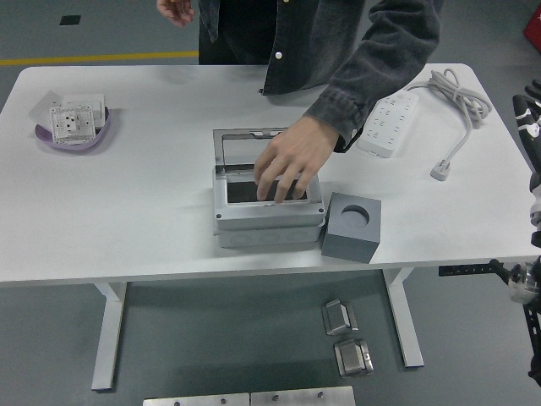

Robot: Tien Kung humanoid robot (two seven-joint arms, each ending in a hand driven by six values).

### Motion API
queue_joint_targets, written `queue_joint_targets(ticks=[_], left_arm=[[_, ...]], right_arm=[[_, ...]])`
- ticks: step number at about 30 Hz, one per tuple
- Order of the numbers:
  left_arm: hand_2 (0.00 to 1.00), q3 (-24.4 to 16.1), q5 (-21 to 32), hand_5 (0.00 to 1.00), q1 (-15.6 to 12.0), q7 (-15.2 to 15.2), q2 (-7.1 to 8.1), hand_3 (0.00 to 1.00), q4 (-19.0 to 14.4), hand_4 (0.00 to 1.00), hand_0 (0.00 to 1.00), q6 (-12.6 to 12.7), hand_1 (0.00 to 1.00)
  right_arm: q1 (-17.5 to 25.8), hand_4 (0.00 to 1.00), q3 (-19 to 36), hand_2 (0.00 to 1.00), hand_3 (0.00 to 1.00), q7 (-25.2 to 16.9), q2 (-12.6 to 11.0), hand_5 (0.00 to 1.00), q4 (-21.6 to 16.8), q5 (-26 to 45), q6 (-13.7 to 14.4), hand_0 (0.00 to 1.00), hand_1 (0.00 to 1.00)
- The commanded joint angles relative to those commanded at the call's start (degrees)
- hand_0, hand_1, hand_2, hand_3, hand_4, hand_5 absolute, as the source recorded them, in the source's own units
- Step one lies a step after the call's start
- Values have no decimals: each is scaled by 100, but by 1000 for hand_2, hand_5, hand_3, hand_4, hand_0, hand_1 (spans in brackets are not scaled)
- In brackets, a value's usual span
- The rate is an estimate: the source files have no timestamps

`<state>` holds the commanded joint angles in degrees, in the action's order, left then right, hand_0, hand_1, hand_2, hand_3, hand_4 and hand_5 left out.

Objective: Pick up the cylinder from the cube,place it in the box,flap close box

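Note:
A grey box (269, 222) stands open at the table's middle, its lid (241, 149) raised at the back. A person's hand (287, 161) reaches down from the far side, with the fingers over the box's dark opening. Touching the box's right side is a dark grey cube (348, 242) with a round hole (356, 213) in its top. I see no cylinder standing out of the hole. My right hand (532, 118) shows only partly at the right edge, beyond the table and far from the cube. My left arm is out of view.
A white power strip (387, 123) with a coiled cable (461, 100) lies at the back right. A purple bowl (51, 139) holding white sockets sits at the back left. The person stands at the far edge, behind the box.

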<state>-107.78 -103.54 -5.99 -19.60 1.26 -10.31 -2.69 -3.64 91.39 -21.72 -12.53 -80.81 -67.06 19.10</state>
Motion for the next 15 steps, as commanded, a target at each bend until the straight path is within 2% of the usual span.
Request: queue_joint_targets(ticks=[15], left_arm=[[592,-15,-50,17,26,-2,-22,710,0,490,676,-4,689]], right_arm=[[4,969,-3,752,724,11,18,511,18,0,13,808,735]])
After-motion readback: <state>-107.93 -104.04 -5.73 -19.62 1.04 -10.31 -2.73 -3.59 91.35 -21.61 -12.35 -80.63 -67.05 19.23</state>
